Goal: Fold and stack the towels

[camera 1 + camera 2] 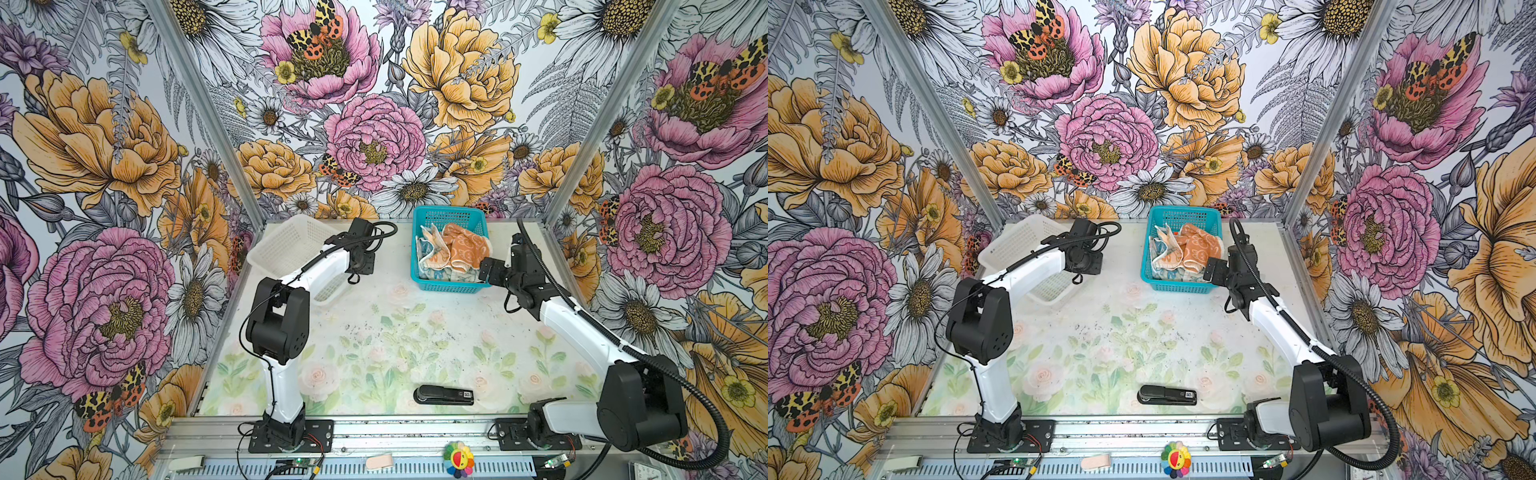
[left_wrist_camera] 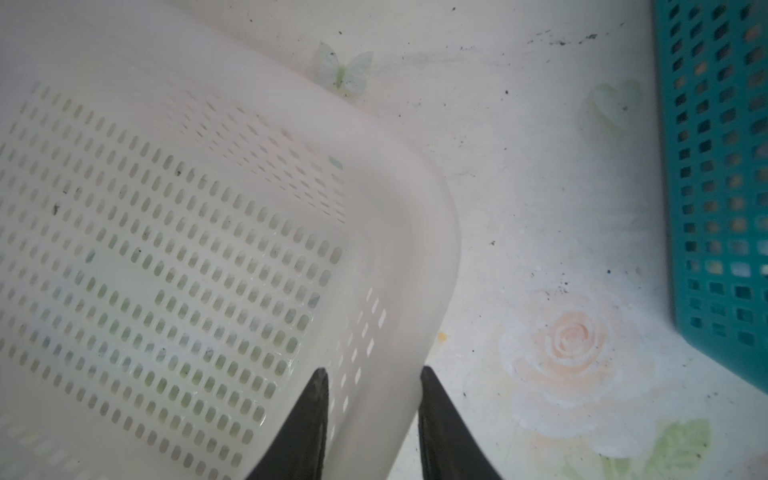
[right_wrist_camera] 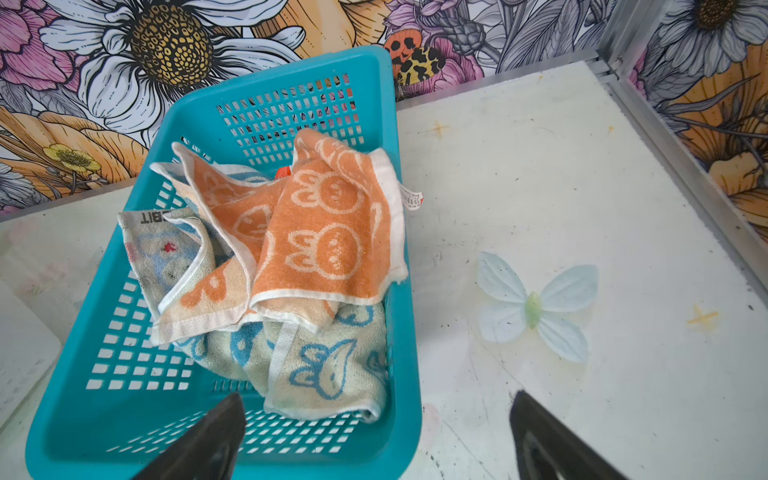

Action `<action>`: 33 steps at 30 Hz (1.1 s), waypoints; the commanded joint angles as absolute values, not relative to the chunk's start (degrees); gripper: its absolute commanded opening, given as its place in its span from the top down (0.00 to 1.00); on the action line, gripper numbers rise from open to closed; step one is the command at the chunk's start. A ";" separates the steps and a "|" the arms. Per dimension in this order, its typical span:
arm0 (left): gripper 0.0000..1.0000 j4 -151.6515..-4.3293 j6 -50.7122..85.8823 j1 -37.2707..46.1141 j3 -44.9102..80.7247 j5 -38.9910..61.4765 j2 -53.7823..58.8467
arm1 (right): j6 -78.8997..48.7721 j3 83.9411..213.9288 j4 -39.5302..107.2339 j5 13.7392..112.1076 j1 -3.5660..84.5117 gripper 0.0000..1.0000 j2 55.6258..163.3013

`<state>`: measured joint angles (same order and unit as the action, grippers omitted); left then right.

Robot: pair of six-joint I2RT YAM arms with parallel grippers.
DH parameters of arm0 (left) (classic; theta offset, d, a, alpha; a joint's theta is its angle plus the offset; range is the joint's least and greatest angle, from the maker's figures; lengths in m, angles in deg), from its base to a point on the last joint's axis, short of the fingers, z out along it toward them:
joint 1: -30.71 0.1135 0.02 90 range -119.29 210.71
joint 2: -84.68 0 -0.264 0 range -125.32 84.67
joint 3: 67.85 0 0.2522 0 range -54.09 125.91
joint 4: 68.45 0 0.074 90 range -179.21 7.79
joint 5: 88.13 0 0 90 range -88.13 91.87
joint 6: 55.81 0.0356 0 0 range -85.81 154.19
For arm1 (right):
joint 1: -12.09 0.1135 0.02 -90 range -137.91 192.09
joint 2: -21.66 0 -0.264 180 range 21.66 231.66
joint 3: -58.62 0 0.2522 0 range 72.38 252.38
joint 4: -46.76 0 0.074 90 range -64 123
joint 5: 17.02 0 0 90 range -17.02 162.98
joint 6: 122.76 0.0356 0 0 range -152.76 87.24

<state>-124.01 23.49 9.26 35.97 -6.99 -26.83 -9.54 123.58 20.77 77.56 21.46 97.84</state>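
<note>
Two baskets: a white basket (image 1: 286,245) at the far left of the table (image 1: 395,332) and a teal basket (image 1: 446,214) right of centre at the back, set apart from each other.
Left gripper (image 2: 372,374): at the white basket's right side. In the left wrist view its fingers stand partly apart with the basket's rim between them. I cannot tell whether they press it.
Towels (image 1: 455,249): crumpled together, unfolded, inside the teal basket.
Orange towel (image 3: 328,232): on top, printed with white bunny heads, one edge lying along the basket's long rim.
Blue-bunny towel (image 3: 328,365): cream, underneath, at the basket's near end.
Stapler (image 1: 444,395): black, lying flat at the table's front, well apart from both baskets.
Right gripper (image 3: 378,395): jaws spread wide, holding nothing, just beside the teal basket's near right corner. One finger is over the basket and one over bare table.
</note>
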 commanded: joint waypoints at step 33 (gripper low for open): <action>0.61 -126.97 23.79 18.07 77.58 -4.75 -48.65 | -7.97 124.00 18.77 76.63 22.88 0.01 95.12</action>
<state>-126.39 22.53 18.20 76.14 -4.06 -52.31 -8.29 123.54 19.40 76.31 22.31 96.66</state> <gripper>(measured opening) 0.375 0.995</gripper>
